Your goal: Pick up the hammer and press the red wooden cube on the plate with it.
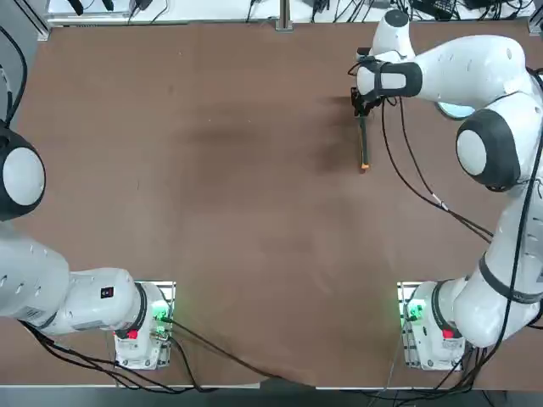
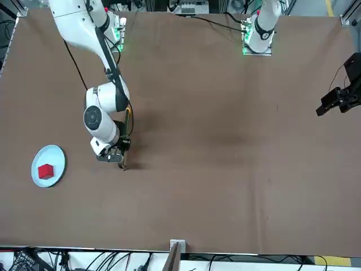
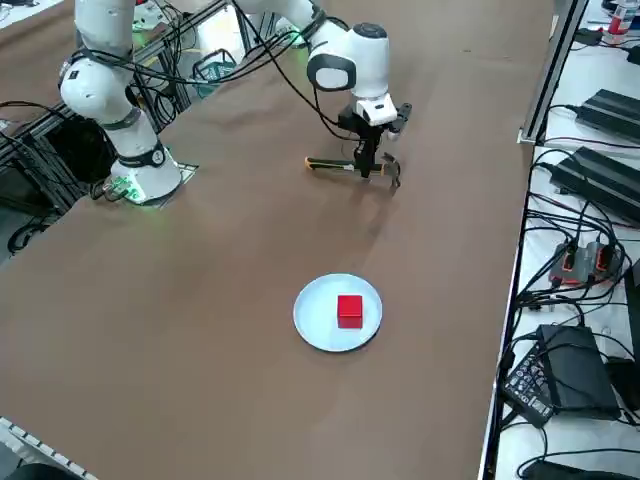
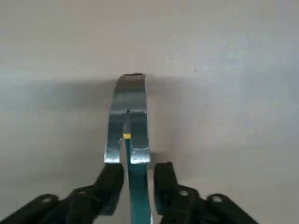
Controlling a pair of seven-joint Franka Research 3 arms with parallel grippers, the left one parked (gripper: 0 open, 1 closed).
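Note:
The hammer (image 3: 335, 165) lies flat on the brown table, its orange tip (image 1: 365, 167) pointing toward the robot's base. My right gripper (image 3: 367, 168) is low over the hammer, close to the dark metal head (image 4: 127, 116). The fingers (image 4: 112, 182) stand on either side of the green handle (image 4: 138, 196), slightly apart from it, so the gripper is open. The red wooden cube (image 3: 349, 310) sits in the middle of the pale blue plate (image 3: 315, 325), off to the gripper's right. In the top view my arm hides the cube and only a sliver of the plate (image 1: 458, 110) shows.
My black left gripper (image 2: 341, 99) hangs over the table's left side. Boxes and cables (image 3: 590, 260) crowd a bench beyond the table's edge. A metal bracket (image 2: 176, 247) sits on the edge opposite the robot.

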